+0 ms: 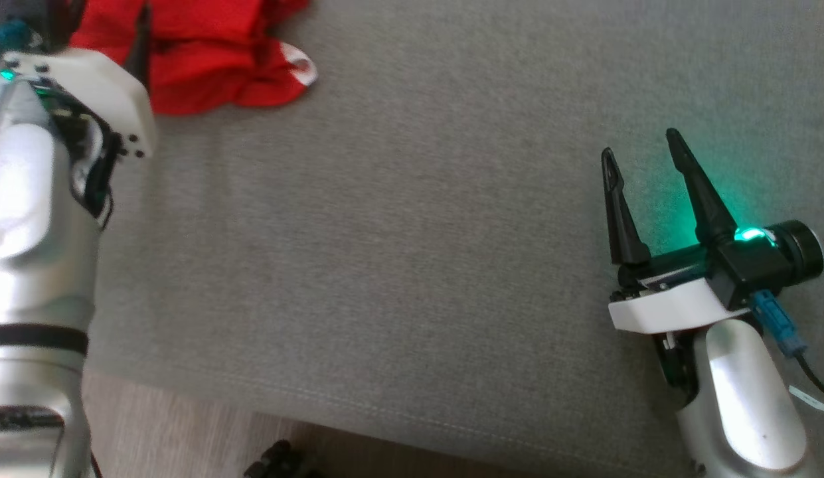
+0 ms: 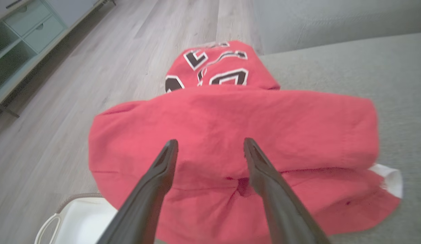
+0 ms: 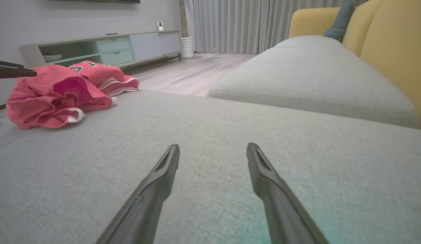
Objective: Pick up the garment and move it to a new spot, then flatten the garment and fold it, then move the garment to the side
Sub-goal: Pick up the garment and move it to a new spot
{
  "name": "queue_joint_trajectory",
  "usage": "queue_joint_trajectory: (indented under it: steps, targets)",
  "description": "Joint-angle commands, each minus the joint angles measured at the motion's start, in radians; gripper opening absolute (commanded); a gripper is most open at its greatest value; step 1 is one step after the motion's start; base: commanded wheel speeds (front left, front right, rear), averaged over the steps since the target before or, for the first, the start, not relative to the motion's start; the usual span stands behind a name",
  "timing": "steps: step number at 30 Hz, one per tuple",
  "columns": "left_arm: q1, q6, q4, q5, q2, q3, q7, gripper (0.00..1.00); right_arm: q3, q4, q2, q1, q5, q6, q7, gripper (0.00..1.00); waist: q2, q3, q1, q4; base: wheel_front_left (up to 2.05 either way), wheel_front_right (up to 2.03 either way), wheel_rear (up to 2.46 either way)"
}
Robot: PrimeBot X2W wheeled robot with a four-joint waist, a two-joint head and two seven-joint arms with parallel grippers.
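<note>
Left hand [image 2: 210, 144] hovering wide open, empty, above red garment [image 2: 298, 128] at 11 o'clock | next: pinching one thick fold deeply | right hand [image 1: 641, 153] hanging open, empty, at 4 o'clock

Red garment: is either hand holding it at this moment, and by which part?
Nothing is held. The left hand is open, fingers spread over the red garment without pinching it; the right hand is open above the bare grey cushion.

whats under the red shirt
The red shirt rests on the grey couch cushion, near its edge. The bunched cloth covers whatever else might lie beneath it.
</note>
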Motion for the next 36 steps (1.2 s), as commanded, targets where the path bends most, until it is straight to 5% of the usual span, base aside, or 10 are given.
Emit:
queue_joint_trajectory:
  steps: [1, 9, 10, 13, 14, 26, 36]
  targets:
    - [-0.050, 0.019, 0.021, -0.008, 0.076, 0.046, 0.001, 1.00, 0.025, -0.032, -0.001, -0.010, -0.008, -0.001, 0.001, 1.00, 0.0001, 0.054, -0.0004, -0.043, 0.00, 0.00, 0.00]
    - [-0.112, 0.039, 0.138, -0.021, 0.092, 0.056, 0.006, 1.00, 0.019, -0.034, -0.001, -0.015, -0.009, -0.001, -0.005, 1.00, 0.0001, 0.086, -0.0004, -0.053, 0.00, 0.00, 0.00]
    - [-0.117, 0.041, 0.149, -0.023, 0.092, 0.056, 0.003, 0.91, 0.020, -0.031, -0.001, -0.016, -0.007, -0.001, -0.006, 1.00, 0.0001, 0.086, -0.0004, -0.053, 0.00, 0.00, 0.00]
    - [-0.129, 0.040, 0.176, -0.027, 0.089, 0.051, -0.007, 0.08, 0.025, -0.026, -0.001, -0.017, 0.001, -0.001, -0.008, 1.00, 0.0001, 0.084, -0.0004, -0.050, 0.00, 0.00, 0.00]
    - [-0.133, 0.039, 0.181, -0.026, 0.088, 0.048, -0.013, 0.00, 0.026, -0.024, -0.001, -0.017, 0.003, -0.001, -0.009, 1.00, 0.0001, 0.081, -0.0004, -0.048, 0.00, 0.00, 0.00]
    - [-0.152, 0.023, 0.178, -0.022, 0.093, 0.008, -0.121, 0.00, 0.019, 0.016, -0.001, 0.007, 0.027, -0.001, -0.015, 1.00, 0.0001, -0.034, -0.0004, -0.024, 0.00, 0.00, 0.00]
    - [-0.189, 0.008, 0.013, 0.014, 0.074, -0.077, -0.174, 0.00, 0.017, 0.031, -0.001, 0.053, 0.096, -0.001, -0.017, 1.00, 0.0001, -0.208, -0.0004, -0.073, 0.00, 0.00, 0.00]
